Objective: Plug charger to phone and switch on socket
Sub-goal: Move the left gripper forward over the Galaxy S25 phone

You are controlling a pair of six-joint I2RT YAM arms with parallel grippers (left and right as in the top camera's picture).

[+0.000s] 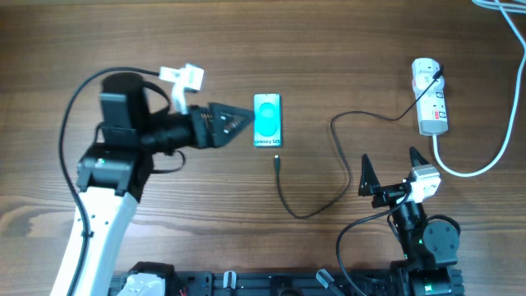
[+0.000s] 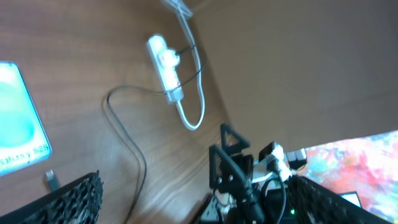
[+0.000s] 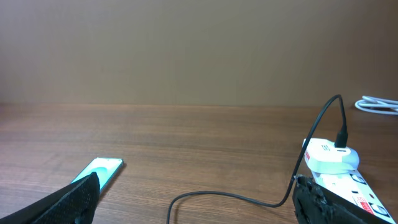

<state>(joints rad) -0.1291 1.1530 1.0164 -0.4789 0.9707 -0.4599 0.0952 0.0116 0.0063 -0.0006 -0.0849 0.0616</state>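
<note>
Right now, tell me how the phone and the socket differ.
The phone shows a turquoise screen; the socket is white with red and black marks. The socket has the charger plugged in; the phone has nothing in it, the charger's free end lying just short. Both lie flat on the table, the socket longer than the phone.

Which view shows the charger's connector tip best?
Overhead: the connector lies in full view just short of the phone, unplugged. Left wrist catches it small near the bottom edge. Right wrist shows only the cable, not the tip.

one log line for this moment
charger: plugged into socket, not phone, tip near phone | socket: untouched | left claw: open beside phone | right claw: open, empty
</note>
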